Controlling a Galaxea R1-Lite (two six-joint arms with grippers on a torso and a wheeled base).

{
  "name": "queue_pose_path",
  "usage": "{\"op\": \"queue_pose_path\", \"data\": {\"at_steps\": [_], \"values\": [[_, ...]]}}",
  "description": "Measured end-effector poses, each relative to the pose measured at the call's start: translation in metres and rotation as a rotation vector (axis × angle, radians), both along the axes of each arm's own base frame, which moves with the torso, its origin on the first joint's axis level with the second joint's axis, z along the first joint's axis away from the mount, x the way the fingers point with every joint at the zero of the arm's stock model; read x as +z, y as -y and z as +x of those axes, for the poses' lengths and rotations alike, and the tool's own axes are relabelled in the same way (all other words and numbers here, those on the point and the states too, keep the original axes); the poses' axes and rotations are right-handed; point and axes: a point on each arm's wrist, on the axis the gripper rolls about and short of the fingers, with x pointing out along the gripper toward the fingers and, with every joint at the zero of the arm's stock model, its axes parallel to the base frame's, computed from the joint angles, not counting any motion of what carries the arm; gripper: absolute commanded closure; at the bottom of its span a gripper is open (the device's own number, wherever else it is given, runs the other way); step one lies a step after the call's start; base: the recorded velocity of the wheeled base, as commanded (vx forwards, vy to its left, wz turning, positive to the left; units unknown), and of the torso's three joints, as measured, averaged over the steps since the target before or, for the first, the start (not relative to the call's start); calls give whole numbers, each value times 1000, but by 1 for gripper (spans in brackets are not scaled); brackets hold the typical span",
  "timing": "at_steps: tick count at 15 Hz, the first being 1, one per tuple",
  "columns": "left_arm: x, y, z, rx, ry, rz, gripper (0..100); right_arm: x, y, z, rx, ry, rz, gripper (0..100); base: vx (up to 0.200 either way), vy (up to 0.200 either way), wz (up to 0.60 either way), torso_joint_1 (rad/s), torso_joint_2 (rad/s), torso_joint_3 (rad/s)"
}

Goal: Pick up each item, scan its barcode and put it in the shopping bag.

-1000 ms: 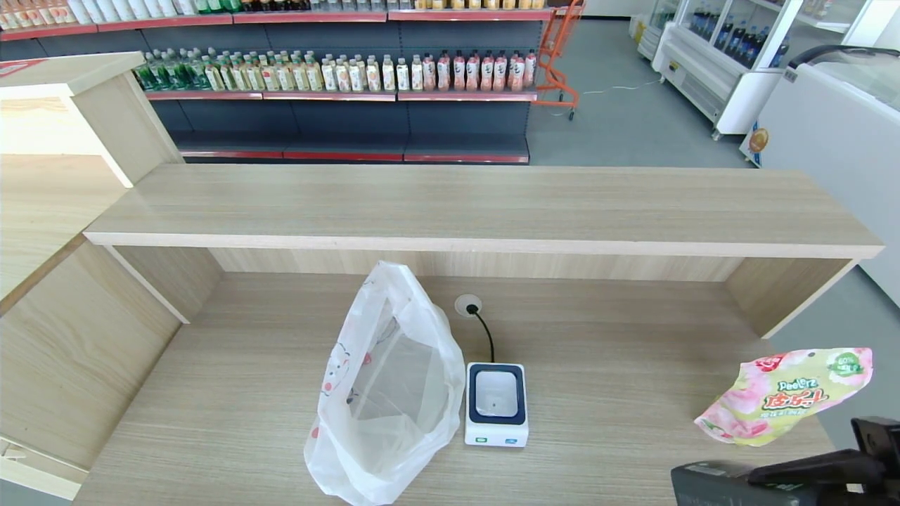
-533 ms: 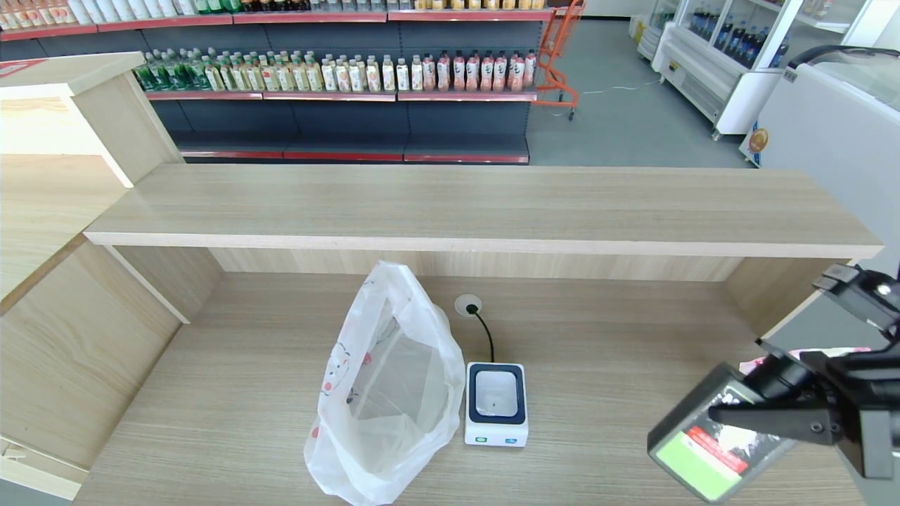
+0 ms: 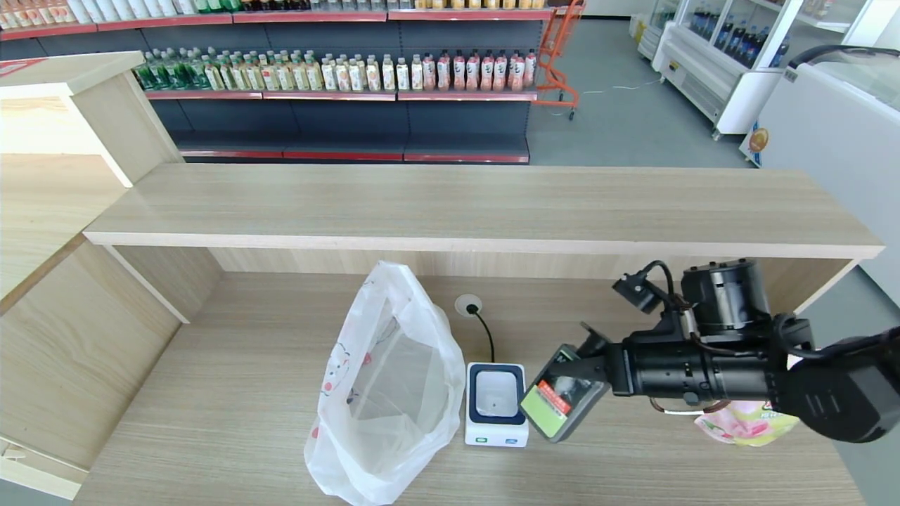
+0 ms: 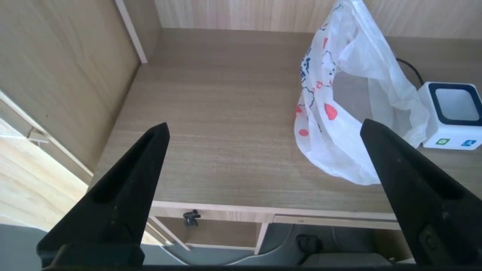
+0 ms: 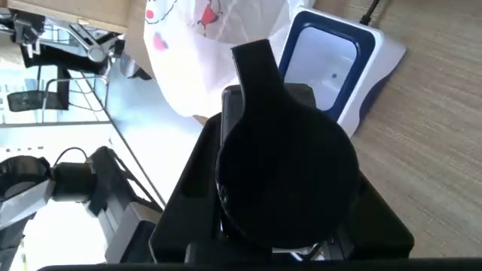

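Note:
My right gripper (image 3: pixel 596 374) is shut on a grey packet (image 3: pixel 560 402) with a green and red label. It holds the packet low over the counter, just right of the white and blue barcode scanner (image 3: pixel 496 404) (image 5: pixel 329 59) (image 4: pixel 453 113). The white plastic shopping bag (image 3: pixel 383 393) (image 4: pixel 340 98) (image 5: pixel 197 38) stands open on the scanner's left. A pink snack pouch (image 3: pixel 744 429) lies at the counter's right end, partly hidden by my right arm. My left gripper (image 4: pixel 265 129) is open and holds nothing, above the counter's near edge, left of the bag.
A raised wooden ledge (image 3: pixel 478 211) runs along the back of the counter (image 3: pixel 232 393), with side walls at both ends. The scanner's black cable (image 3: pixel 485 330) runs to a hole behind it. Bare counter lies left of the bag.
My right arm has swung from the lower right corner leftward across the counter, carrying the grey packet up to the scanner. The pink pouch, fully seen before, is now partly covered by the arm.

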Motion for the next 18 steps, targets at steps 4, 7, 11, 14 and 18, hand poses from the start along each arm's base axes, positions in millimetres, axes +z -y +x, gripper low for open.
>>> {"op": "queue_pose_path", "data": {"at_steps": [4,7,11,14,18], "values": [[0,0,0,0,0,0,0,-30,-36,18,15,47,-25,100,0,0,0,0,0,0],[0,0,0,0,0,0,0,-43,-57,29,-22,101,-48,100,0,0,0,0,0,0],[0,0,0,0,0,0,0,-54,-74,43,-41,135,-54,100,0,0,0,0,0,0],[0,0,0,0,0,0,0,-57,-77,49,-44,142,-52,100,0,0,0,0,0,0],[0,0,0,0,0,0,0,-58,-77,50,-50,142,-56,100,0,0,0,0,0,0]]}}
